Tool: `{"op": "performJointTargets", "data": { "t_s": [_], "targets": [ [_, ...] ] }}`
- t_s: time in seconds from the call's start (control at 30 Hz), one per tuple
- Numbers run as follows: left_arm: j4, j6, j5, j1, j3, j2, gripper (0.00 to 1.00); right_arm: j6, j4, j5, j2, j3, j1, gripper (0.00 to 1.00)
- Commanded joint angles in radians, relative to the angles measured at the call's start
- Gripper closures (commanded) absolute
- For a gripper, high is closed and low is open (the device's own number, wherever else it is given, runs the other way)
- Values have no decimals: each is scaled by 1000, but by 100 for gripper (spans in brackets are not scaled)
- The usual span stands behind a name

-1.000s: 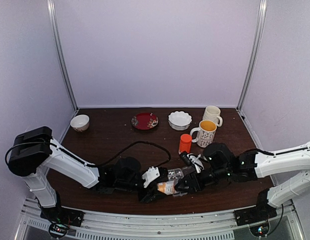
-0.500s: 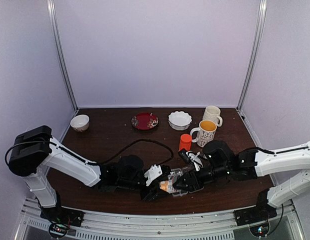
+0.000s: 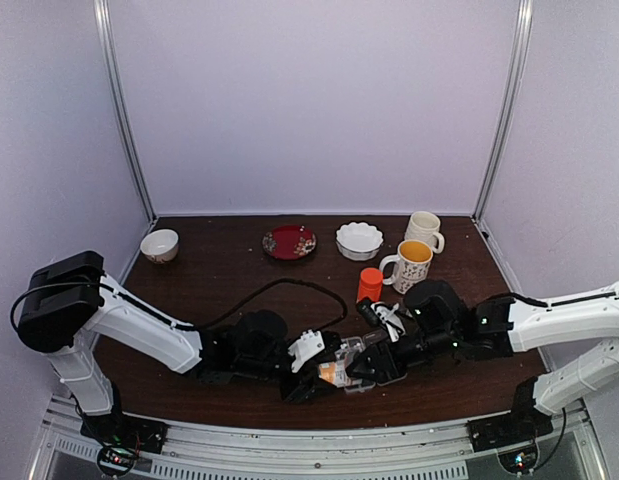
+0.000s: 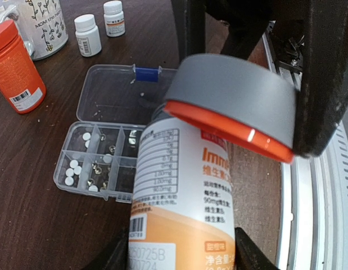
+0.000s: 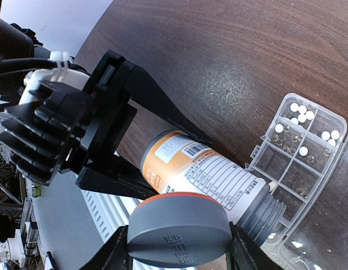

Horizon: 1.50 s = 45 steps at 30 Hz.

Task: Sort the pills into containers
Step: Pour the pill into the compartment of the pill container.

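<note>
Standing here, both arms meet low over the near edge of the table (image 3: 209, 270). The left claw (image 4: 180, 257) is clamped on the body of a big orange-and-white labelled bottle (image 4: 179, 197), lying tilted. The right claw (image 5: 179, 247) is pinched on its grey cap (image 5: 179, 228), the one with the orange ring. From the right wrist view the cap looks clear of the bottle's threaded neck, just in front of it.

The pill box (image 4: 122, 169) sits right under all this with its clear lid (image 4: 114, 98) flopped open flat to the right of it. A handful of white pills (image 4: 73, 163) are in the back compartments (image 4: 98, 140). The bottle covers the front end of the box, so I can't tell what's in those slots. From above, the claws hide almost the whole box.

Around it:
- An orange bottle (image 3: 370, 284) stands just behind the claws.
- Two small white bottles (image 4: 87, 35) stand close by.
- Two mugs (image 3: 411, 265) are further back.
- A scalloped white bowl (image 3: 359, 240), a red plate (image 3: 289, 242) and a small bowl (image 3: 159, 245) line the back.
- A black cable (image 3: 279, 288) loops across the middle.
</note>
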Motion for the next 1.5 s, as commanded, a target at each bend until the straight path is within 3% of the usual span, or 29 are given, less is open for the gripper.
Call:
{"op": "performJointTargets", "data": {
  "t_s": [0.0, 0.13, 0.27, 0.37, 0.47, 0.53, 0.6, 0.7, 0.87, 1.17, 1.27, 1.47],
  "targets": [
    [43, -2, 7, -4, 35, 12, 92, 25, 96, 5, -44, -25, 6, 100],
    [42, -2, 7, -4, 37, 14, 91, -23, -52, 14, 18, 37, 7, 100],
    [38, -3, 7, -4, 39, 15, 92, 59, 135, 15, -42, -53, 14, 100],
    [33, -3, 4, -4, 43, 14, 92, -10, -58, 20, 45, 39, 13, 100],
    [30, -3, 3, -4, 43, 16, 92, 19, 75, -27, -15, 1, 18, 100],
    [29, -4, 1, -3, 44, 16, 92, 46, 118, 27, -72, -34, 19, 100],
    [28, -5, -1, -4, 44, 14, 92, 24, 27, 74, -45, -19, 17, 100],
    [27, -4, 0, -4, 45, 14, 92, -15, -68, 6, 63, 33, 10, 100],
    [27, -7, 0, -3, 46, 14, 92, 16, -1, 48, -50, 12, 11, 100],
    [19, -6, 2, -4, 52, 12, 92, 2, -11, 30, -3, -8, 3, 100],
    [4, -5, 3, -5, 63, 13, 92, -31, -86, 13, 57, 33, 2, 100],
    [-2, -5, 6, -4, 67, 12, 92, -14, -28, 47, -14, 3, 2, 100]
  ]
}}
